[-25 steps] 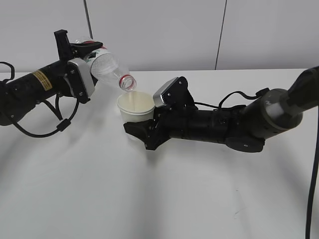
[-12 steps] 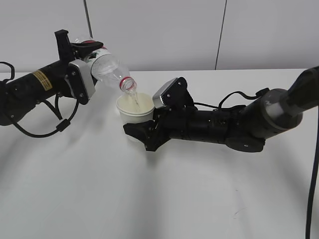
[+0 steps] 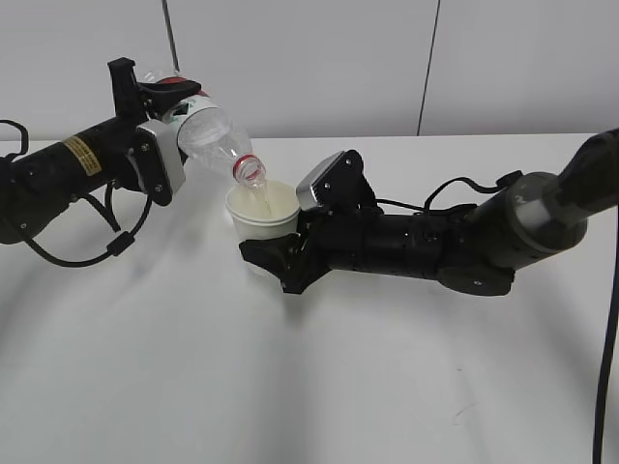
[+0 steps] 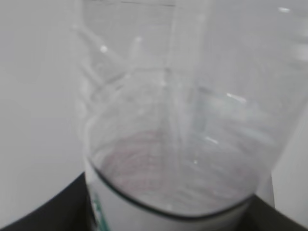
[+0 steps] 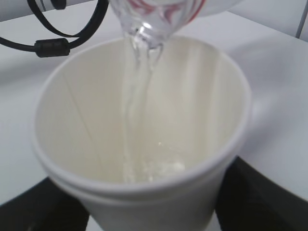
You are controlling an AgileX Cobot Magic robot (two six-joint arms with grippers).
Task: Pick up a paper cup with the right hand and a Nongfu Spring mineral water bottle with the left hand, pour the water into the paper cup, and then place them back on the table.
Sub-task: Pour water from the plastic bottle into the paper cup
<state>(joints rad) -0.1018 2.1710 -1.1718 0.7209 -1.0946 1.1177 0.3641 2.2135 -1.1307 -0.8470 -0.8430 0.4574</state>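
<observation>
Overhead, Nongfu Spring mineral water bottle point(image 3: 213, 135) tilted mouth-down, clamped in left hand point(image 3: 155, 126); water point(image 5: 137, 106) streams into paper cup point(image 3: 262, 213), gripped between right hand point(image 3: 276, 253) fingers above table point(image 3: 290, 387). Both arms reach in nearly level.

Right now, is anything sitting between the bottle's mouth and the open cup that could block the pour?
Nothing visible does. The bottle, tilted in the left tool, has its mouth just above the paper cup held by the right tool, and the water falls straight into it.
</observation>
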